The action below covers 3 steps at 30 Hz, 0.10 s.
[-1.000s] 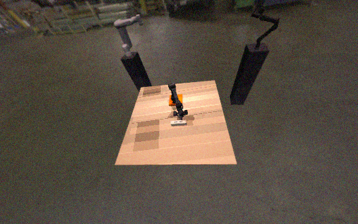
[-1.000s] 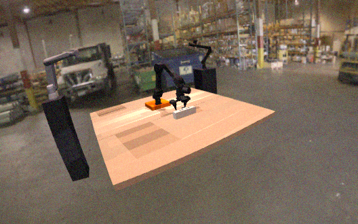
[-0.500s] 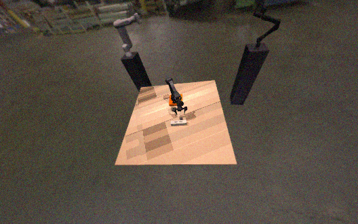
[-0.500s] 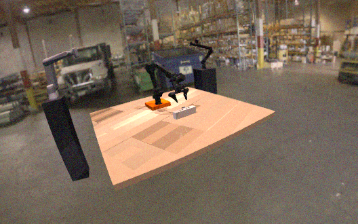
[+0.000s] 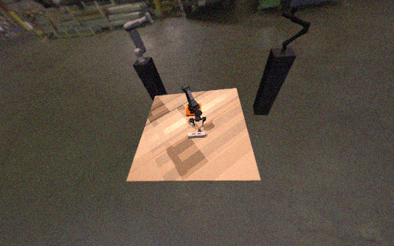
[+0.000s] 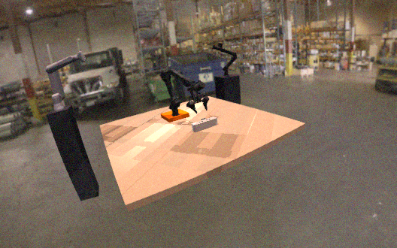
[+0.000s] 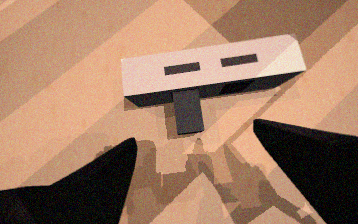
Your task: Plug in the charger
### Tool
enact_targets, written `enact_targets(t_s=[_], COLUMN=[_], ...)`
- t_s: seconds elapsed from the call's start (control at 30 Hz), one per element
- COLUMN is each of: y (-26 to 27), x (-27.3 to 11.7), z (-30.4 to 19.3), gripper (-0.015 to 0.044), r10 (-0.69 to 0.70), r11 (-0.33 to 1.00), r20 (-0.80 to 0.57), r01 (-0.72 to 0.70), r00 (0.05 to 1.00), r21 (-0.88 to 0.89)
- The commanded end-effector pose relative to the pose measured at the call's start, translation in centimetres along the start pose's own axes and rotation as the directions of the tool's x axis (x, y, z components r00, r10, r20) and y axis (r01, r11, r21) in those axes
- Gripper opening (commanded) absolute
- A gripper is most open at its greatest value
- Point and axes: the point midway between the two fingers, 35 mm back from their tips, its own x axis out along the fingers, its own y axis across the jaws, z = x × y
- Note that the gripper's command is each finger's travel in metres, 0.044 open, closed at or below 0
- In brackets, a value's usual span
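Observation:
The white power strip lies on the table with two dark slots in its top. In the wrist view, the dark block-shaped charger stands out from the strip's gripper-side face, by the left slot, and appears to meet that face. Its prongs are hidden, so how deep they sit cannot be told. A darker patch shows on the same face farther right. My gripper is open and empty, above the table on the charger's side of the strip. Its fingertips are on either side of the charger's outer end in the wrist view, not touching it.
The wooden table carries the orange base plate of my arm, behind the strip. Two black pedestals with other arms stand beyond the table's edges. Shadows of the arm fall around the strip.

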Motion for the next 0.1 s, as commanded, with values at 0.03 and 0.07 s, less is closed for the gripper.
enact_targets(t_s=[0.03, 0.07], y=[-0.06, -0.06], x=[-0.01, -0.01], z=[0.09, 0.09], gripper=[0.044, 0.044], r10=[-0.004, -0.004], r11=[1.0, 1.0], r20=[0.005, 0.005], r01=[0.004, 0.004], r00=[1.0, 1.0], r21=[0.007, 0.007])
